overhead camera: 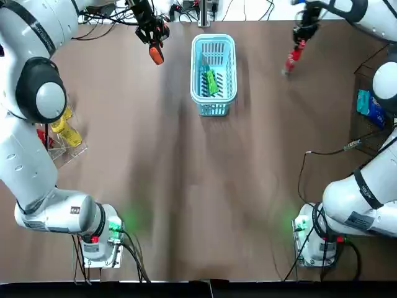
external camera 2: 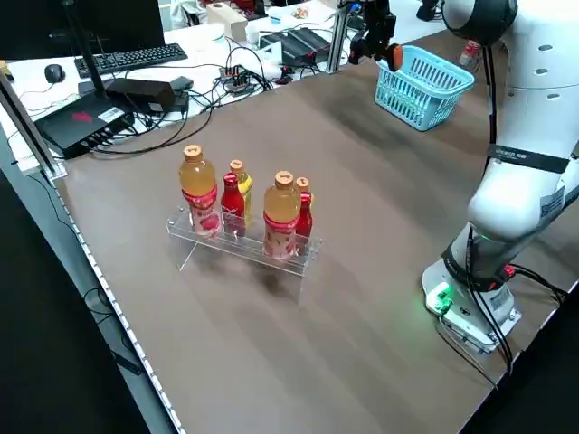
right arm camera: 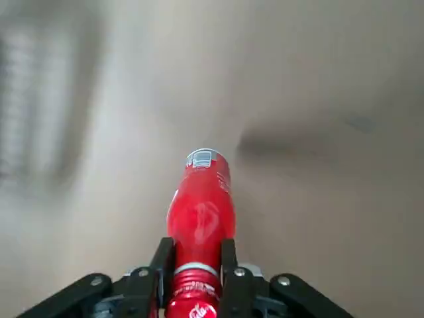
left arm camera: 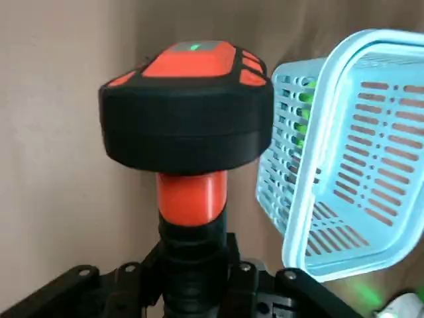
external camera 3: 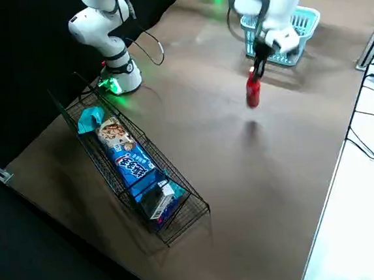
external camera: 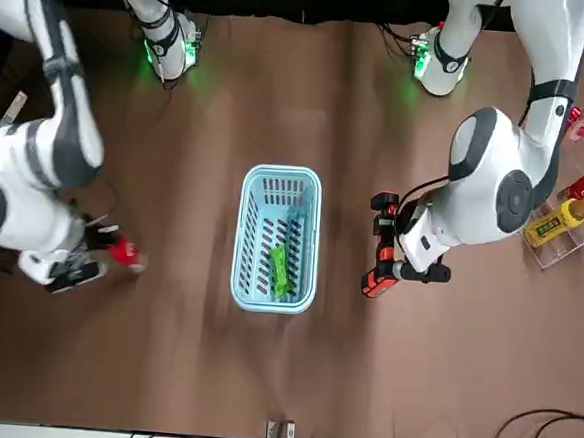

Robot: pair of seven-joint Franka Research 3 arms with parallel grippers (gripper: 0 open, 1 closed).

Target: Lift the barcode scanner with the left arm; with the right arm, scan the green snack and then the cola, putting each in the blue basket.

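Observation:
My left gripper (overhead camera: 151,34) is shut on the orange and black barcode scanner (overhead camera: 156,54) and holds it in the air just left of the blue basket (overhead camera: 230,48). In the left wrist view the scanner (left arm camera: 189,126) fills the middle, beside the basket (left arm camera: 344,165). The green snack (overhead camera: 211,82) lies inside the basket. My right gripper (overhead camera: 301,34) is shut on the neck of the red cola bottle (overhead camera: 293,59), held above the table to the right of the basket; the cola (right arm camera: 200,218) hangs clear of the surface.
A clear rack of drink bottles (overhead camera: 62,133) stands at the table's left edge. A wire rack with snack packs (overhead camera: 371,108) sits at the right edge. Cables (overhead camera: 322,152) trail near the right arm's base.

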